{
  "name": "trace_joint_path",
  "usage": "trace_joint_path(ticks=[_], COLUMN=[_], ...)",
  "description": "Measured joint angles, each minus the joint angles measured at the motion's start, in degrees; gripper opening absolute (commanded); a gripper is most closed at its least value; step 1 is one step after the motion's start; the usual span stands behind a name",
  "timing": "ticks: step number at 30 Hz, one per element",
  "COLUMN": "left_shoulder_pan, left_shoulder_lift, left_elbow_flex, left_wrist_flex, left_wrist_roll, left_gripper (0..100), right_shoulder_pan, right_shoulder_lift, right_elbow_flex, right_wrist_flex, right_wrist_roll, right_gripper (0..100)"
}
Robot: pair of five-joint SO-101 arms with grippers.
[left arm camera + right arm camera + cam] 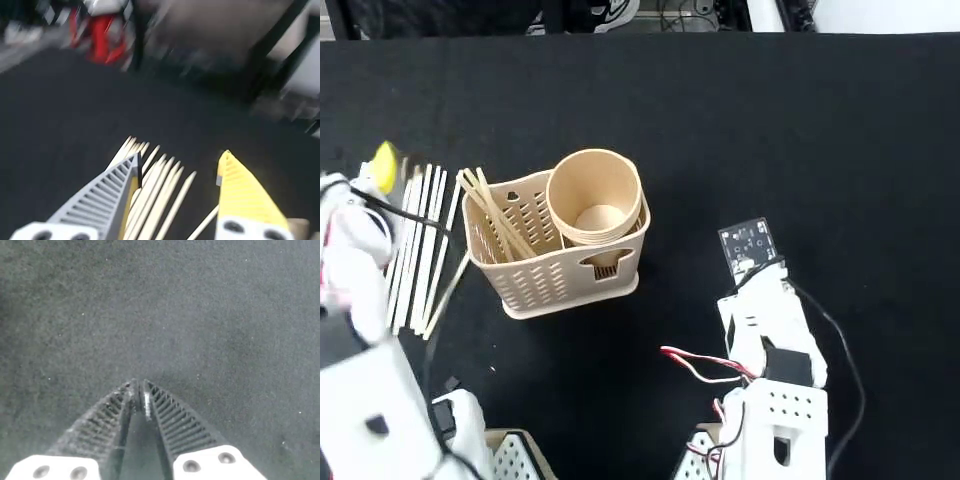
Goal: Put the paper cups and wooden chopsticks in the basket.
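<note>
A cream basket (555,275) sits on a black table (770,130), holding stacked paper cups (595,195) and a few wooden chopsticks (500,215) (leaning in the other compartment). More loose chopsticks (420,250) lie just beside it. The left gripper (180,155) hangs over them, fingers spread apart. The right gripper (139,385), fingers pressed together, is over bare table.

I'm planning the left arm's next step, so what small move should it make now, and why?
Probably lower the open left gripper onto the loose pale wooden chopsticks beneath it and close: they lie on the black table, outside the beige slotted plastic basket.
</note>
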Motion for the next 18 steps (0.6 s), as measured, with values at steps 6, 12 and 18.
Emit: trace_joint_path(ticks=[6, 12, 18], left_shoulder_pan=[-7.3, -9.8, -9.8], left_shoulder_lift=[18.7, 44.2, 65.8], left_elbow_flex=[1.1, -6.4, -15.1], left_wrist_flex=[0.0, 0.4, 0.4], left_wrist_roll=[-9.8, -24.3, -33.8], left_gripper=[26, 26, 20], right_shoulder_pan=[0.0, 0.0, 0.0], right_shoulder_lift=[0.0, 0.0, 0.0], right_elbow_flex=[0.0, 0.0, 0.0], right_wrist_flex=[0.0, 0.0, 0.0], right_wrist_roll=[0.0, 0.0, 0.0], right_gripper=[1.4, 1.4, 1.4])
